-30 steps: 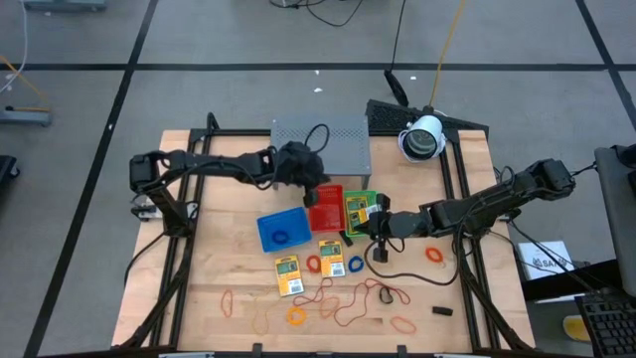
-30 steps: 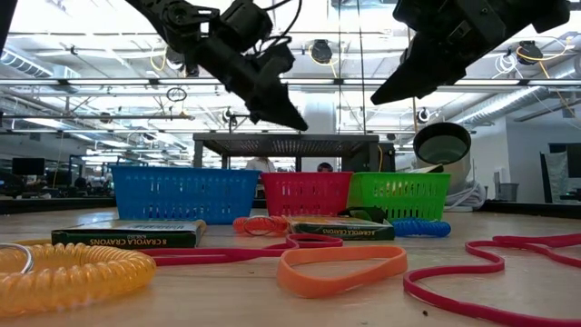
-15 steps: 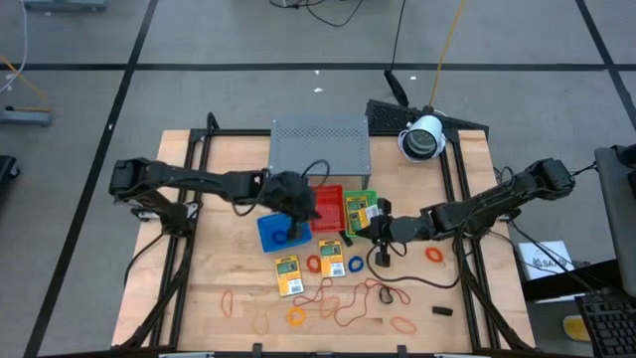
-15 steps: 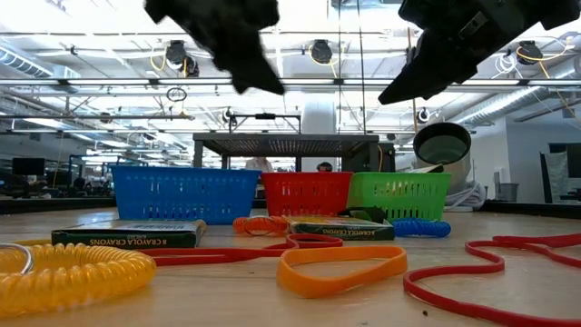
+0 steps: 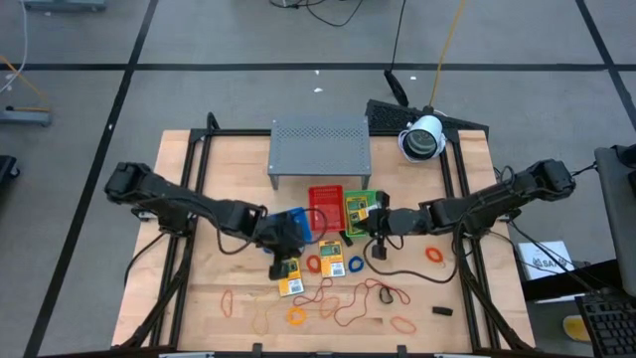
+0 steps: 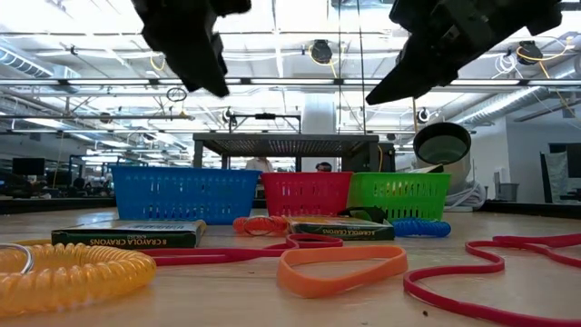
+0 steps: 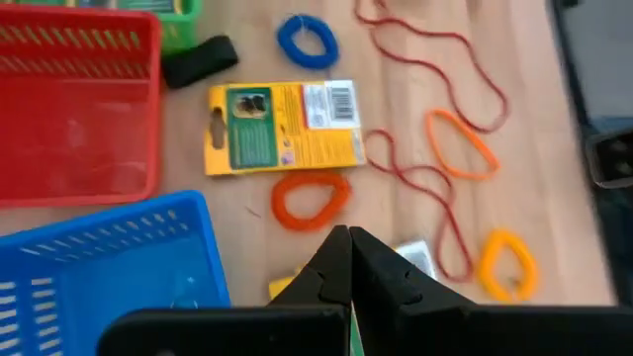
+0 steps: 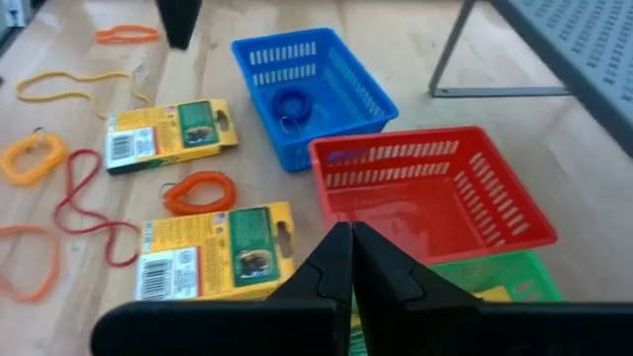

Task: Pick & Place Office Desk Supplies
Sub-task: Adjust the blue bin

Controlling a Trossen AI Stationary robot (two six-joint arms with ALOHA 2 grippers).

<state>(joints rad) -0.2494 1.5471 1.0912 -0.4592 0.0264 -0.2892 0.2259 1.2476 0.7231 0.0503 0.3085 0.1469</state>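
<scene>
Desk supplies lie loose on the wooden table: a yellow-and-green packet, a second packet, an orange coil ring, a blue ring, a yellow ring, red and orange rubber bands and a black piece. My left gripper hangs shut and empty above the second packet, at the blue tray's near edge. My right gripper hovers shut and empty beside the green tray, which holds a third packet. A blue ring lies in the blue tray.
The red tray stands between the blue and green trays. The grey perforated shelf stands behind them, toward the far edge. A white round device sits at the far right. More bands and a black piece lie near the near edge.
My left gripper has swung from beside the shelf and red tray toward the table's near edge, passing over the blue tray, and now hangs above the left packet. It has stayed shut. My right arm has barely moved. Nothing on the table has shifted.
</scene>
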